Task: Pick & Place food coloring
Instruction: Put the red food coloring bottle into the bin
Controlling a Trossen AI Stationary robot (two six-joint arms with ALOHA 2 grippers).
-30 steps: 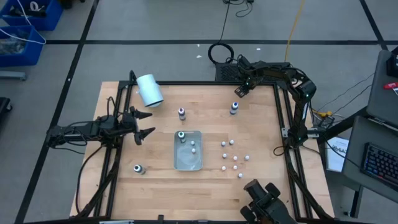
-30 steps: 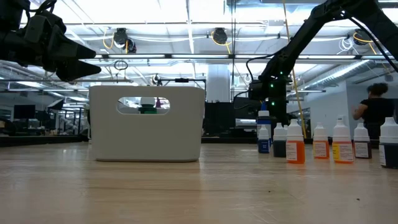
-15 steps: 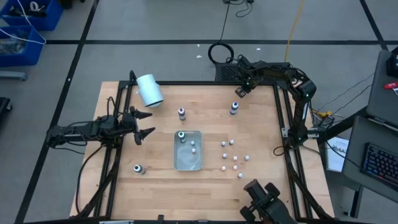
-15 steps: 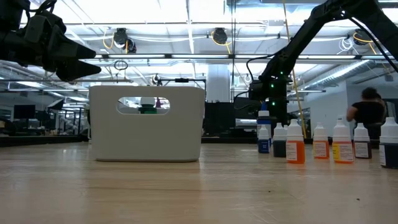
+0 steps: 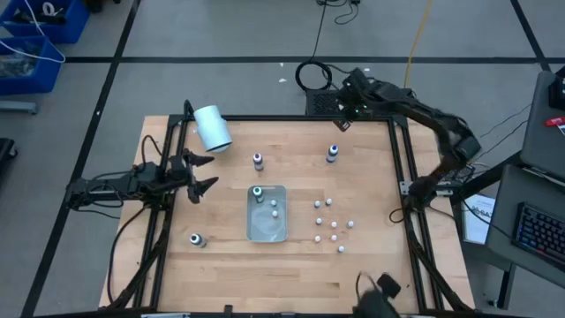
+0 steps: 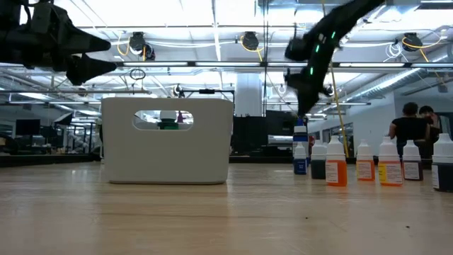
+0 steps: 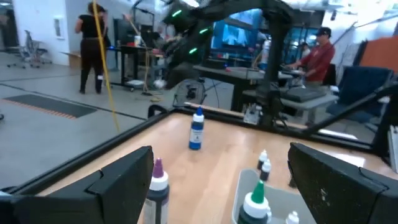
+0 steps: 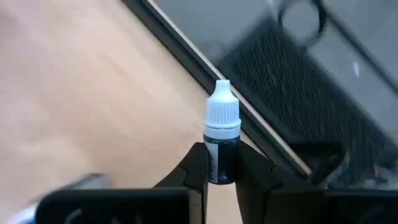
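The right gripper [image 8: 221, 177] is clamped across the body of a small, light, rigid food coloring bottle [image 8: 221, 140], likely slippery plastic.

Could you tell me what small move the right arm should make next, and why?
Probably carry it toward the grey tray. The right gripper is shut on a dark food coloring bottle, lifted near the table's far edge, and the tray already holds a few bottles. The left gripper waits open.
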